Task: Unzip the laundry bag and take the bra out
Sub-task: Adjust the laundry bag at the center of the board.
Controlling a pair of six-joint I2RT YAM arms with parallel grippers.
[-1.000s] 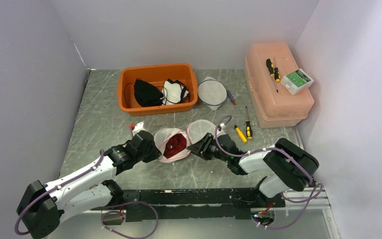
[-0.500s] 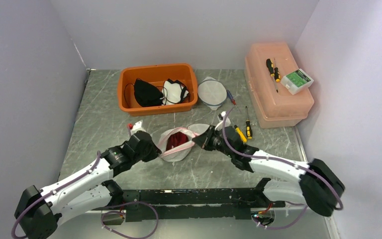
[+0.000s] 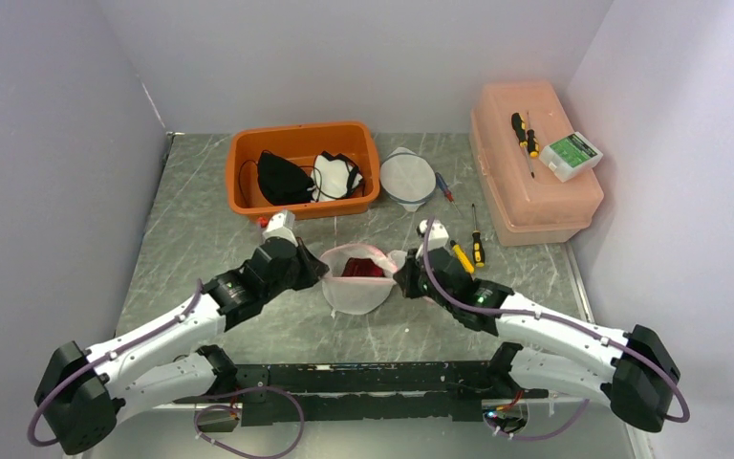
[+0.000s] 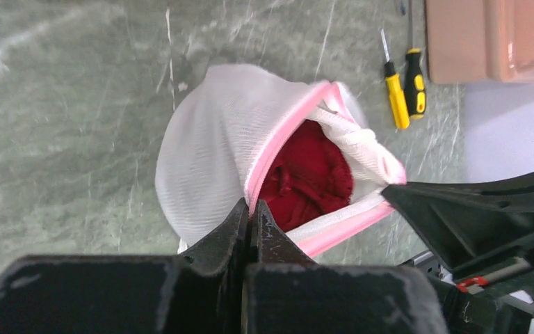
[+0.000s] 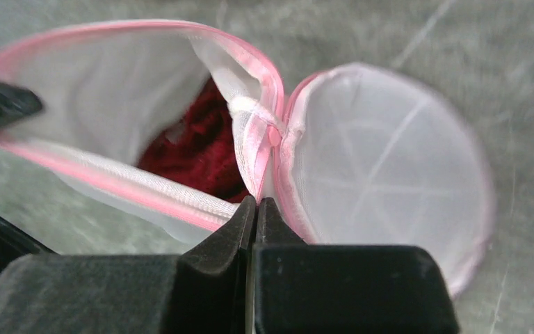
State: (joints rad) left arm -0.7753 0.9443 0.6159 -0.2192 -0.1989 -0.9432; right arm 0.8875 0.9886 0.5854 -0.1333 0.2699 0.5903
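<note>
laundry bag (image 3: 354, 295) unzipped mid-table, red bra (image 4: 306, 174) inside | left gripper (image 4: 252, 209) clamped on its pink rim | right gripper (image 5: 257, 203) clamped on the seam by the flap | around: orange bin (image 3: 306, 205) behind, screwdrivers (image 3: 463, 256) right, apart | hidden: bra mostly behind mesh; flap blurred at right wrist
</note>
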